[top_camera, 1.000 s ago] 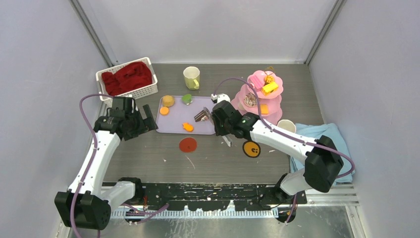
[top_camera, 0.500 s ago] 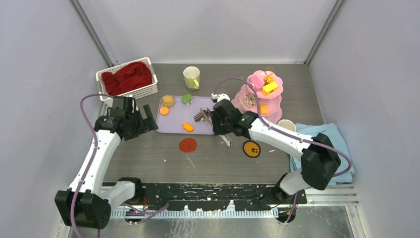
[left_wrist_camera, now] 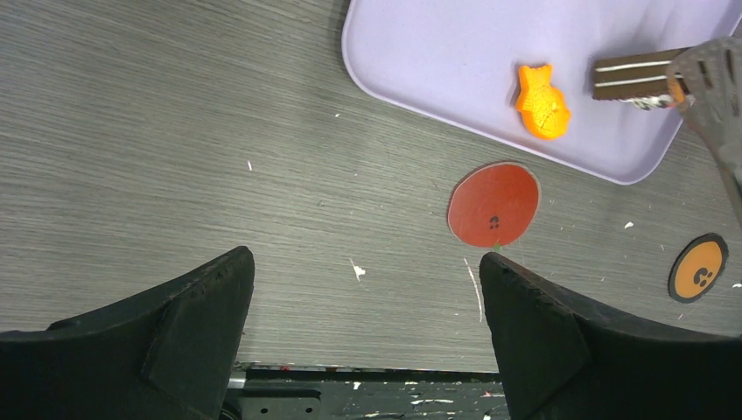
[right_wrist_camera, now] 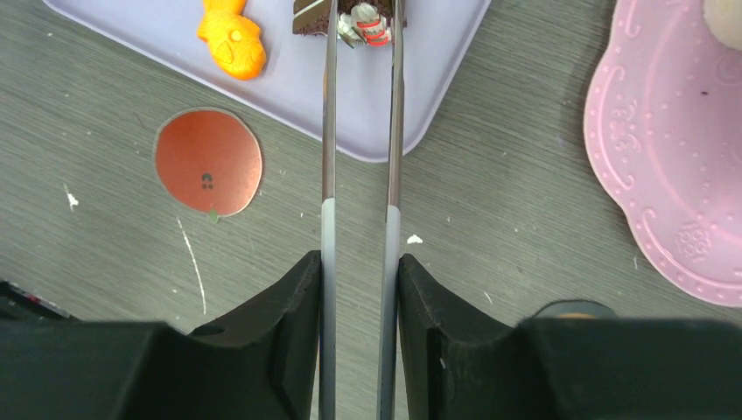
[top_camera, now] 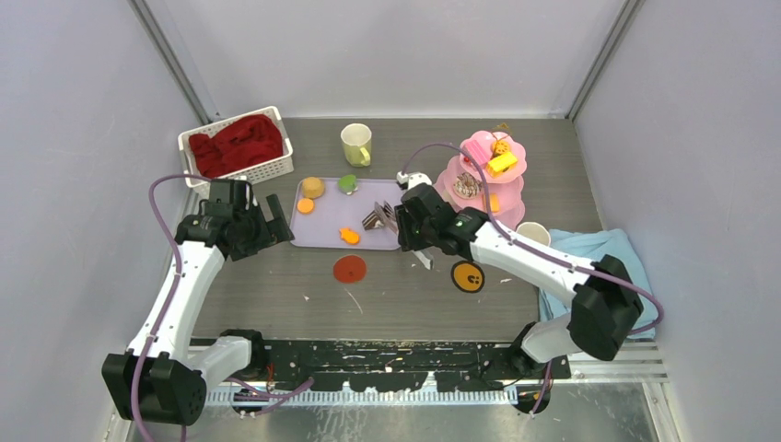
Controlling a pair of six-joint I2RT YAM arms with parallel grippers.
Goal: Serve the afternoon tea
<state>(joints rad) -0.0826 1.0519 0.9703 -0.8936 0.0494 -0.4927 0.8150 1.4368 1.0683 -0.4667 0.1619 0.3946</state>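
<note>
Right pincer clamps metal tongs. Left pincer hangs wide open over the tabletop. I see the pink three-tier stand far right, the lavender tray left of it, and the chocolate cake slice on the tray's right end, at the tong tips.

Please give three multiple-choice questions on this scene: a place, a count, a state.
1. The orange fish pastry lies: A on the lavender tray; B on the pink stand; C in the basket.
2. Round discs on the table: A one; B two; C four.
3. The left gripper is: A open, empty; B shut on a mug; C shut on tongs.
Answers: A, the tray is under it; B, one red disc, one orange disc; A, fingers wide apart, nothing between.
</note>
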